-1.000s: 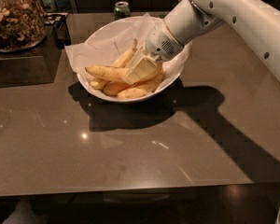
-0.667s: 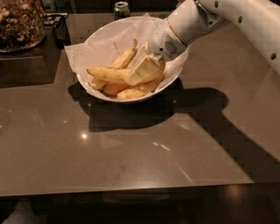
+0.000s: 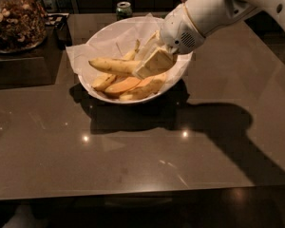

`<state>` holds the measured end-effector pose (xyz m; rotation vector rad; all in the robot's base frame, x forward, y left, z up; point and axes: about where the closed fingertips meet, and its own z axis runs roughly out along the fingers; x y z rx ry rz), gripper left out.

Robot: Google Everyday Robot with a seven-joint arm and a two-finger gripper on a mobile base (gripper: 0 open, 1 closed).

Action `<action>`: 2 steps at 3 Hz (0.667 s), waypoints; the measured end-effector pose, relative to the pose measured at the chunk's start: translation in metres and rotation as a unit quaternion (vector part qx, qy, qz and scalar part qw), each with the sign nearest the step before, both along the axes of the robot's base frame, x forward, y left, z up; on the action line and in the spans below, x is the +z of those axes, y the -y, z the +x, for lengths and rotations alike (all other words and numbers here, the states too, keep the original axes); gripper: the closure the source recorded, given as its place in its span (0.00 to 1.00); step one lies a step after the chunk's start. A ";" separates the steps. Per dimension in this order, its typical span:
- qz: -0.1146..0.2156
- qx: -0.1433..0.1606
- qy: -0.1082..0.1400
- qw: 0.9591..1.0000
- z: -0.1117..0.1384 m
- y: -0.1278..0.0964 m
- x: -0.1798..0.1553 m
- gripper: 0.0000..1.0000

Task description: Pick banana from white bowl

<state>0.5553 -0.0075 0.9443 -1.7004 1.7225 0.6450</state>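
Camera view: the gripper (image 3: 150, 64) sits inside the white bowl (image 3: 107, 38). It seems clamped on the banana (image 3: 111, 65), near its right end.

- The arm (image 3: 218, 4) is glossy white: thick, rounded shells that enter from the far right corner.
- A thin tan ring (image 3: 188, 19) circles the wrist where two white sections meet.
- The wrist's rounded end carries a patch of small dark vent holes (image 3: 187, 39).
- Small dark round spots (image 3: 278, 6) sit on the upper shell at the far right. Whether they are screws or caps is unclear.
- The gripper (image 3: 151, 65) is pale cream, flat-sided and blocky, and sits in the far half of the scene, just right of the middle.
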 end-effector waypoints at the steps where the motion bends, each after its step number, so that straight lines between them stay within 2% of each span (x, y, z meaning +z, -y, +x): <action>1: 0.013 0.014 0.016 1.000 -0.028 0.011 0.017 1.00; 2: 0.049 0.021 0.034 0.998 -0.062 0.026 0.028 1.00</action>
